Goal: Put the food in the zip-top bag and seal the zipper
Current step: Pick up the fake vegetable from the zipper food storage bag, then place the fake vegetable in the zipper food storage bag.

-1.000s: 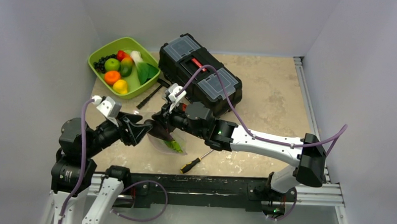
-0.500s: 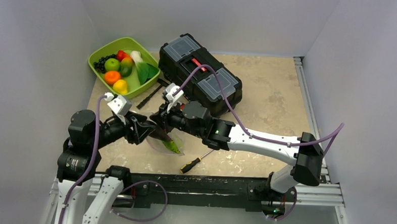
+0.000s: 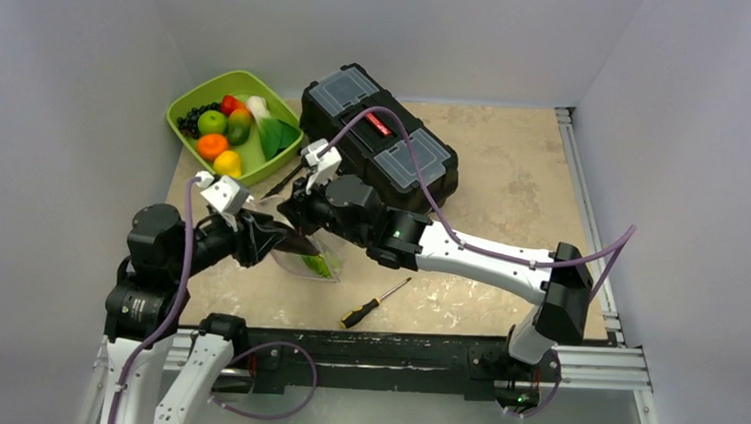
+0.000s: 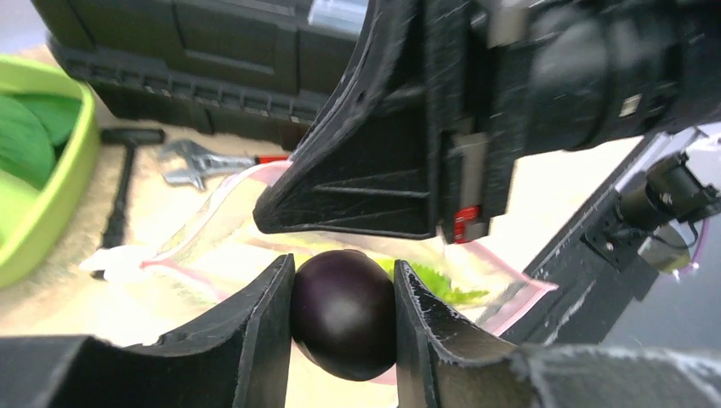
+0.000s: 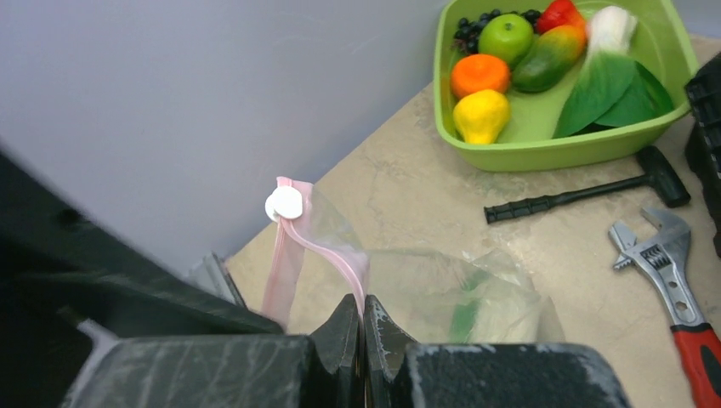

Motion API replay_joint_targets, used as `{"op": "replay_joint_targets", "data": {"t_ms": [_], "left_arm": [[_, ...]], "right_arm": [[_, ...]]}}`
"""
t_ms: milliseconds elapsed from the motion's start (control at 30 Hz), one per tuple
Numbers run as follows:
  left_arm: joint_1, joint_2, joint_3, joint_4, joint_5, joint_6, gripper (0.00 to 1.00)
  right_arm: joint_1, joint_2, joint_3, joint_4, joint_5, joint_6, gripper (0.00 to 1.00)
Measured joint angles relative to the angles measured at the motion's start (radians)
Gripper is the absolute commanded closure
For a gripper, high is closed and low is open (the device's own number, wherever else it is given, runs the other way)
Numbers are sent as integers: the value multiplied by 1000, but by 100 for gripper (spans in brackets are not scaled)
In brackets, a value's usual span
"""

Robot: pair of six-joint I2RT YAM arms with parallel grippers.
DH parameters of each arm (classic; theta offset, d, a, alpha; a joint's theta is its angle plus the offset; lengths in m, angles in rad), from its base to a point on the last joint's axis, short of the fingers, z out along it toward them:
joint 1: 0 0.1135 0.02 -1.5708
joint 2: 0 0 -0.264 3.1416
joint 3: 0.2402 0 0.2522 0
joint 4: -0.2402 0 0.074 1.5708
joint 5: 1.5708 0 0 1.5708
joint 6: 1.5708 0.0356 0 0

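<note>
Gripping purple eggplant (image 4: 344,314) in left gripper (image 4: 343,268), right gripper (image 5: 361,310) pinching zip-top bag (image 5: 425,289) mouth (pink zipper (image 5: 323,248)).

The left arm (image 3: 155,250) and right arm (image 3: 484,260) have black joint housings and white link shells. Purple cables (image 3: 187,232) run to white camera blocks (image 3: 318,160) at the wrists. A green light (image 3: 396,234) glows on the right arm. The left end effector (image 4: 344,285) has grainy matte-black fingers (image 4: 255,340).

Beige mottled surface (image 3: 516,199). Lime-green tray (image 3: 177,108) at far left corner; black toolbox (image 3: 422,161) just right of it, angled. Black hammer (image 5: 578,194) and red-handled wrench (image 5: 672,263) lie between them. Screwdriver (image 3: 372,303), yellow-black handle, near front edge. Zip-top bag (image 5: 425,289) low at left front; contact with surface unclear.
</note>
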Motion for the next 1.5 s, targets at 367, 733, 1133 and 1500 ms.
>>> {"op": "replay_joint_targets", "data": {"t_ms": [367, 733, 1133, 1500], "left_arm": [[0, 47, 289, -63, -102, 135, 100], [-147, 204, 300, -129, -265, 299, 41], [-204, 185, 263, -125, -105, 208, 21], [-204, 123, 243, -126, -151, -71, 18]], "right_arm": [[-14, 113, 237, -209, 153, 179, 100], [-86, 203, 311, -231, 2, 330, 100], [-176, 174, 211, -175, -125, 389, 100], [-186, 47, 90, -155, -166, 363, 100]]}}
